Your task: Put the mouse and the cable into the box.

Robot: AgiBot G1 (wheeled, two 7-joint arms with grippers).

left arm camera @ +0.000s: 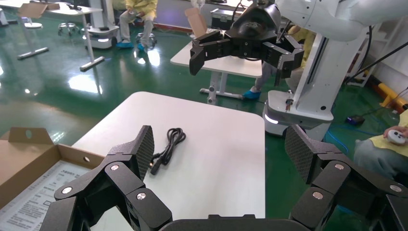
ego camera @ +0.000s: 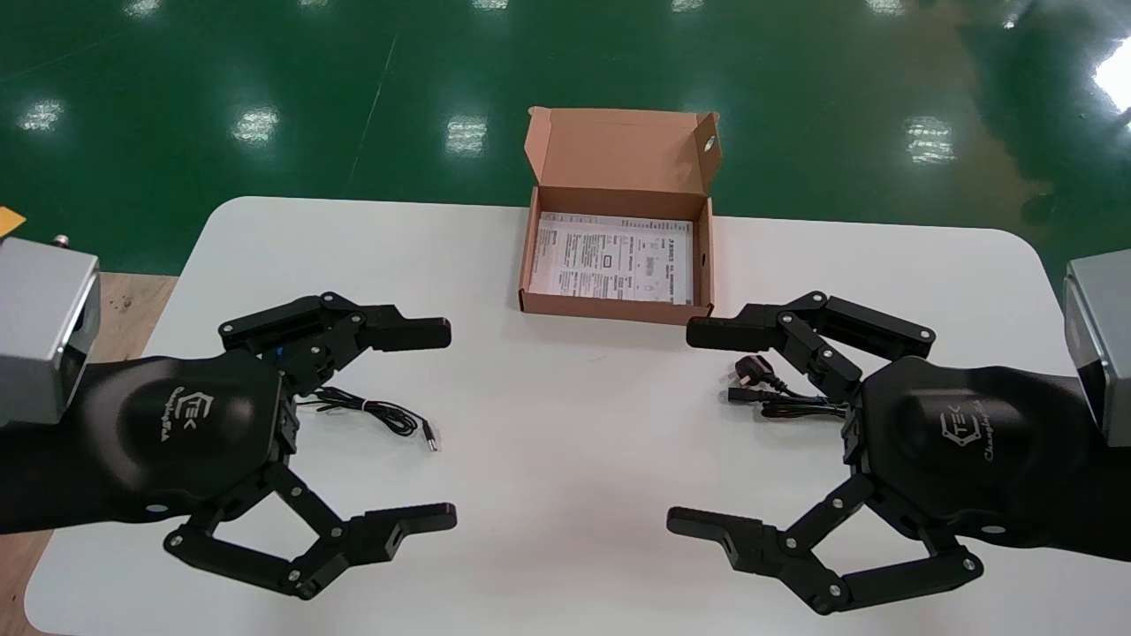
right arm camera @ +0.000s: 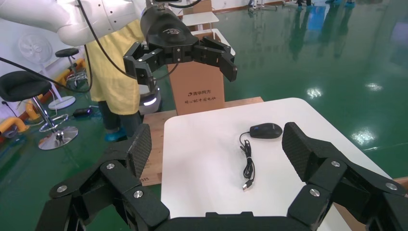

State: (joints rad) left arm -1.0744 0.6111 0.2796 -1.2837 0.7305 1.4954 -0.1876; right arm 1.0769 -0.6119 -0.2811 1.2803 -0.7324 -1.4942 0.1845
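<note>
An open brown cardboard box (ego camera: 616,311) with a printed sheet inside stands at the far middle of the white table (ego camera: 565,459), lid raised. The black mouse (right arm camera: 265,130) lies under my left arm; only its thin cord (ego camera: 380,412) and USB plug (ego camera: 430,437) show in the head view. A black power cable (ego camera: 767,389) (left arm camera: 167,146) lies coiled to the right of the box, partly under my right arm. My left gripper (ego camera: 444,424) (left arm camera: 222,147) hovers open above the table's left half. My right gripper (ego camera: 685,427) (right arm camera: 220,147) hovers open over the right half. Neither holds anything.
A wooden pallet (ego camera: 124,300) lies off the table's left edge with a tall brown carton (right arm camera: 197,91) on it. Green floor surrounds the table. People and other robot stations stand farther off in both wrist views.
</note>
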